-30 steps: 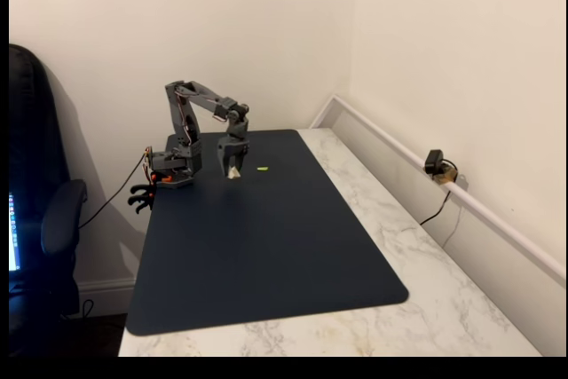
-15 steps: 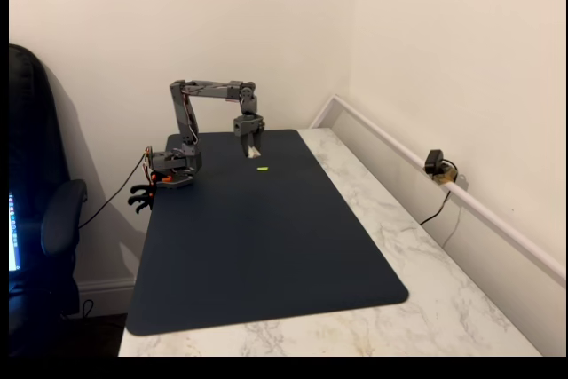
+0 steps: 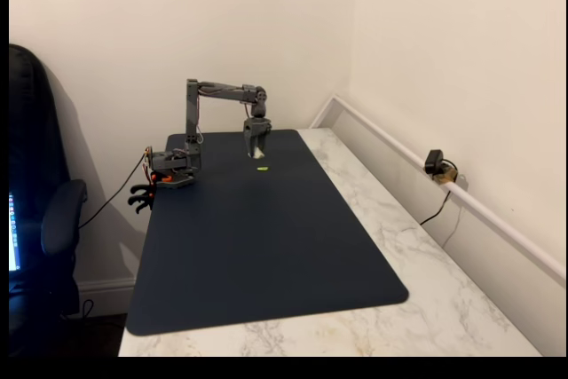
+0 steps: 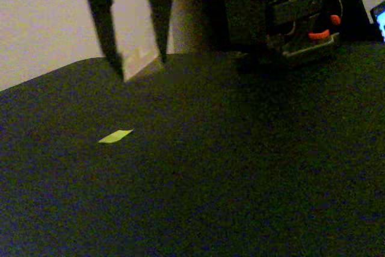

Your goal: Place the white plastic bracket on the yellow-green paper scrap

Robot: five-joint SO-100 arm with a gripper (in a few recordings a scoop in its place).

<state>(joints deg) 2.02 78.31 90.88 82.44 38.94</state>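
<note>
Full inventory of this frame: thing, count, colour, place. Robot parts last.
white plastic bracket: 1, off-white, held between the claw fingers, above the mat
yellow-green paper scrap: 1, bright yellow-green, flat on the mat, near the claw
mat: 1, dark blue, covering most of the table
table: 1, white marble pattern, against the wall
power adapter: 1, black, on the wall by the rail at right
chair: 1, black, left edge
arm: 1, grey, base at the mat's far left corner
claw: 1, grey, shut on the bracket
</note>
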